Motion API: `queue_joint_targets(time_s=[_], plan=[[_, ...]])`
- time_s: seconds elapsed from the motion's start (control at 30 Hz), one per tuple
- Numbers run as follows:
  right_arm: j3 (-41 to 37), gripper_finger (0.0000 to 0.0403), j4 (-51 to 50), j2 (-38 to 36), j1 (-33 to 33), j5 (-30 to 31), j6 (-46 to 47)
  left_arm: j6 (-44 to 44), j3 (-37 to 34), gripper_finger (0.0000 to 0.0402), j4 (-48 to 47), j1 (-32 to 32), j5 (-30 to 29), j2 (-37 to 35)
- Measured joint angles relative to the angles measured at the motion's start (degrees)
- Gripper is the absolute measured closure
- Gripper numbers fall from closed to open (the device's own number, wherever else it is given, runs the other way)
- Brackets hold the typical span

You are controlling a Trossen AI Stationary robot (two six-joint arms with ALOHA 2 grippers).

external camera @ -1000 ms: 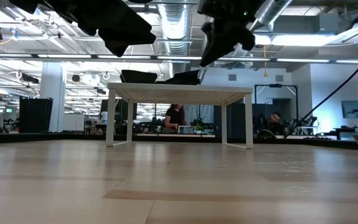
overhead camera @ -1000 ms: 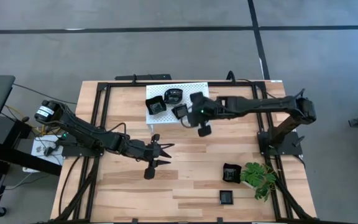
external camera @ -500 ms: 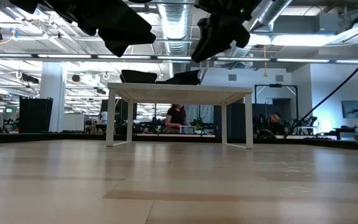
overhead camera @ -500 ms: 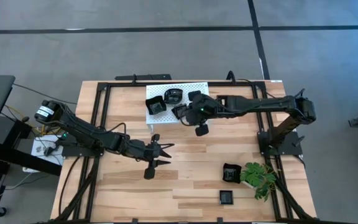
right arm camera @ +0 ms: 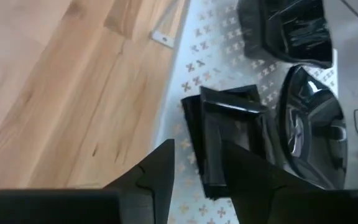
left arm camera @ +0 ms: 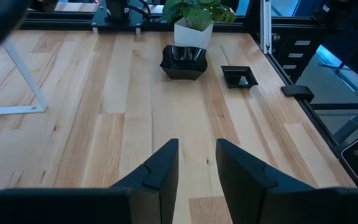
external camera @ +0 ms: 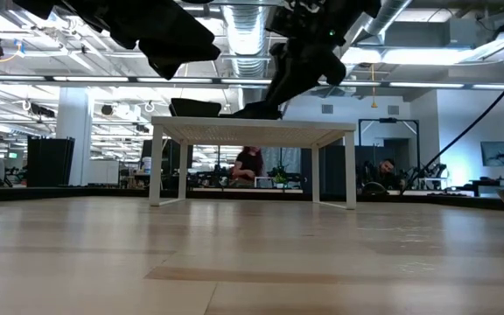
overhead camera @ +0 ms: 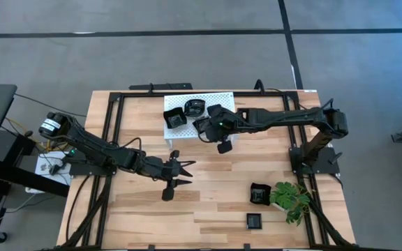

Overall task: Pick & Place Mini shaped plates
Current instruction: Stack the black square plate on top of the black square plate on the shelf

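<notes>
Glossy black square plate (right arm camera: 229, 134) on perforated white rack (right arm camera: 194, 56) — wood-grain table (overhead camera: 208, 188).

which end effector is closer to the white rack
Right. The right end effector hangs over the white rack, above the plates there. The left end effector waits over bare table, well away from the rack.

Looking past the right gripper (right arm camera: 196, 163), its two dark fingers (right arm camera: 157, 168) stand slightly apart, with a gap between them and nothing held. Just beyond the tips lies a small glossy black square plate (right arm camera: 229, 140), resting on the white perforated metal rack (right arm camera: 197, 56). Right beside it sits a rounded glossy black dish (right arm camera: 309, 124), and farther along the rack there is another glossy black dish with a wavy edge (right arm camera: 288, 28). Next to the rack runs the pale wooden tabletop (right arm camera: 61, 87).
</notes>
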Motion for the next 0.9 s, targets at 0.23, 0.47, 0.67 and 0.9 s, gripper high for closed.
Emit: queue_joint_targets(time_s=[0.23, 0.47, 0.67, 0.9], plan=[[0.0, 0.0316, 0.4, -0.2, -1.2, 0.2, -0.6, 0.0, 0.0, 0.0293, 0.0, 0.0, 0.0, 0.0], [0.0, 0.0393, 0.0, -0.2, -3.0, 0.0, -0.8, 0.0, 0.0, 0.0293, 0.0, 0.0, 0.0, 0.0], [0.0, 0.0389, -1.0, -0.2, -2.7, -0.2, -2.4, 0.0, 0.0, 0.0293, 0.0, 0.0, 0.0, 0.0], [0.0, 0.0395, 2.9, -0.2, -1.7, -0.2, -3.2, 0.0, 0.0, 0.0293, 0.0, 0.0, 0.0, 0.0]])
